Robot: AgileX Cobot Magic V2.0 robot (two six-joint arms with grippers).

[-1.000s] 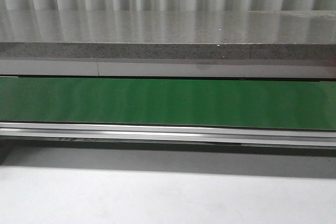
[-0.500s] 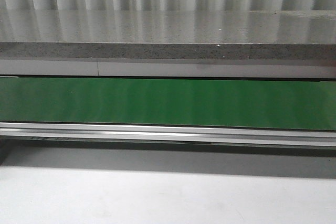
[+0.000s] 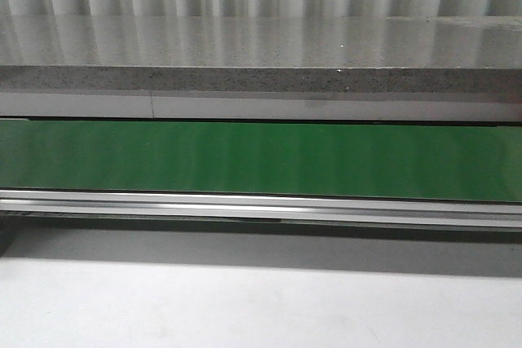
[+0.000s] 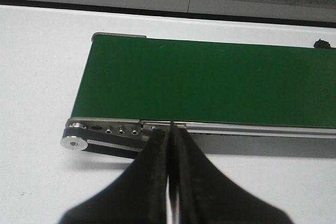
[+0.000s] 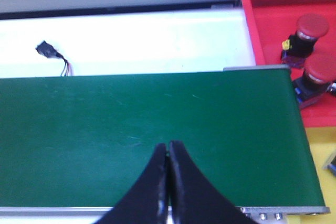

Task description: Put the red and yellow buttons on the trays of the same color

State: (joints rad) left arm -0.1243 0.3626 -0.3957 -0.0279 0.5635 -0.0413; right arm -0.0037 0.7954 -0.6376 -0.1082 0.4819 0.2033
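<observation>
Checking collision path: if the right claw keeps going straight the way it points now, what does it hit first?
Most likely the bare green conveyor belt: the shut right claw points across it, with no button in line. The red tray sits off to the side. Height above the belt is unclear.

Item count: 1 green conveyor belt (image 3: 261,160); 1 red tray (image 5: 286,9) at upper right of the right wrist view, containing 2 red buttons (image 5: 312,25) (image 5: 320,69); 1 yellow tray (image 5: 321,161) at lower right; 1 small black connector with wires (image 5: 48,51) at upper left
</observation>
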